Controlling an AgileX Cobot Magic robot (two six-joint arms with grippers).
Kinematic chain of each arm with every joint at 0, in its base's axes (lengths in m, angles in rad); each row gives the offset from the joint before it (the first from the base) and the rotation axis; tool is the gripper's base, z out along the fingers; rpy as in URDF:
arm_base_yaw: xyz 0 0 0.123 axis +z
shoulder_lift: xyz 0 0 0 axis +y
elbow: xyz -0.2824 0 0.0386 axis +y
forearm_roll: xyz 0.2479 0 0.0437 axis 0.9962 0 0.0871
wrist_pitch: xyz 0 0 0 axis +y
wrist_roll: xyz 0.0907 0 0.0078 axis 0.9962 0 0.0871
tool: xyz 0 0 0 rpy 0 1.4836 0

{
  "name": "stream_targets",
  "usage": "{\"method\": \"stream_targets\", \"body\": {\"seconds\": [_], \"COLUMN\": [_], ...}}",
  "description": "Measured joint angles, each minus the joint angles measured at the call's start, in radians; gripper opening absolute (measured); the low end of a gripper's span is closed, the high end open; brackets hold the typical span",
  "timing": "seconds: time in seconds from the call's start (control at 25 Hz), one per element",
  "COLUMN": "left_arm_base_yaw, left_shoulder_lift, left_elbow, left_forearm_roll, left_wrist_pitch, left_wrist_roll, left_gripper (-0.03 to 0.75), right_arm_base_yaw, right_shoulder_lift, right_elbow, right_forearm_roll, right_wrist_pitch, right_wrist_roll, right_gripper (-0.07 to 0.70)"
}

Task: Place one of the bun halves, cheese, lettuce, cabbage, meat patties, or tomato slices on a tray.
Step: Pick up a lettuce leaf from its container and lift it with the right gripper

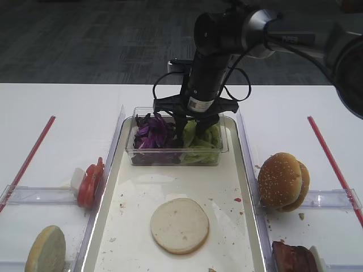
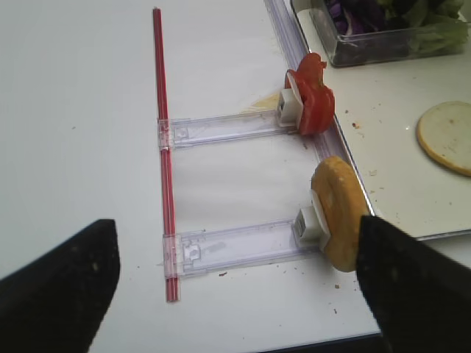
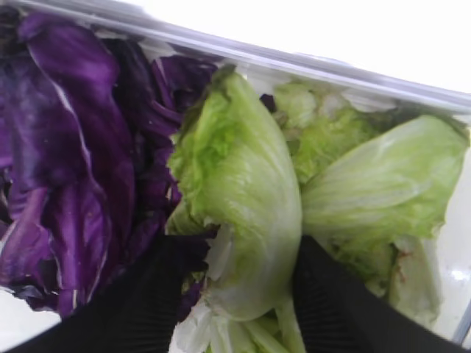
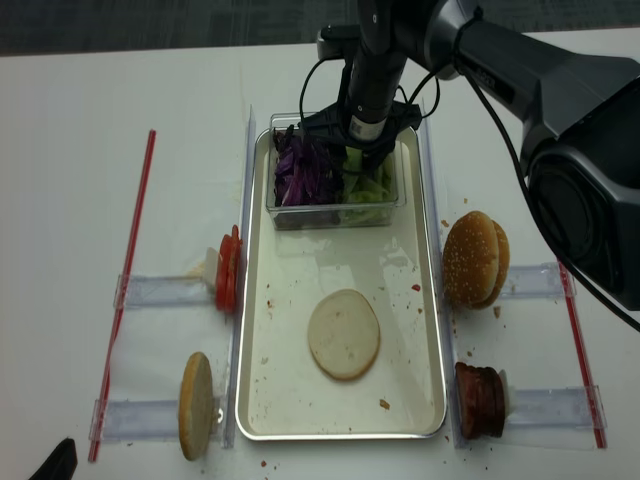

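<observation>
My right gripper (image 3: 254,250) (image 1: 190,122) (image 4: 360,150) reaches down into the clear tub (image 1: 176,157) at the far end of the tray (image 1: 227,192) (image 4: 400,300). Its black fingers (image 3: 331,301) stand apart on either side of a light-green lettuce (image 3: 250,191) (image 1: 201,136) leaf, close against it. The leaf still lies in the tub. Purple cabbage (image 3: 66,147) (image 1: 152,131) fills the tub's left half. A pale bun half (image 1: 180,225) (image 4: 343,333) lies flat on the tray. My left gripper (image 2: 239,294) hangs open over the table's near left, holding nothing.
Left of the tray, tomato slices (image 1: 89,182) (image 2: 313,103) and a bun half on edge (image 1: 46,249) (image 2: 338,213) stand in clear holders. On the right are sesame buns (image 1: 283,181) and meat patties (image 1: 294,258). Red strips (image 1: 28,161) (image 1: 334,164) run along both sides.
</observation>
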Motion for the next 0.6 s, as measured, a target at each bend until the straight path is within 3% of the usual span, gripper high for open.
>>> {"method": "stream_targets", "body": {"seconds": [0.44,0.6], "left_arm_base_yaw": [0.000,0.000], "left_shoulder_lift": [0.000,0.000], "left_elbow": [0.000,0.000], "left_forearm_roll": [0.000,0.000], "left_wrist_pitch": [0.000,0.000], "left_wrist_roll": [0.000,0.000], "left_gripper": [0.617,0.617], "right_arm_base_yaw": [0.000,0.000], "right_shoulder_lift": [0.010,0.010], "right_elbow": [0.000,0.000], "right_forearm_roll": [0.000,0.000], "right_wrist_pitch": [-0.002,0.000], "right_wrist_roll": [0.000,-0.016], "right_gripper": [0.306,0.239]}}
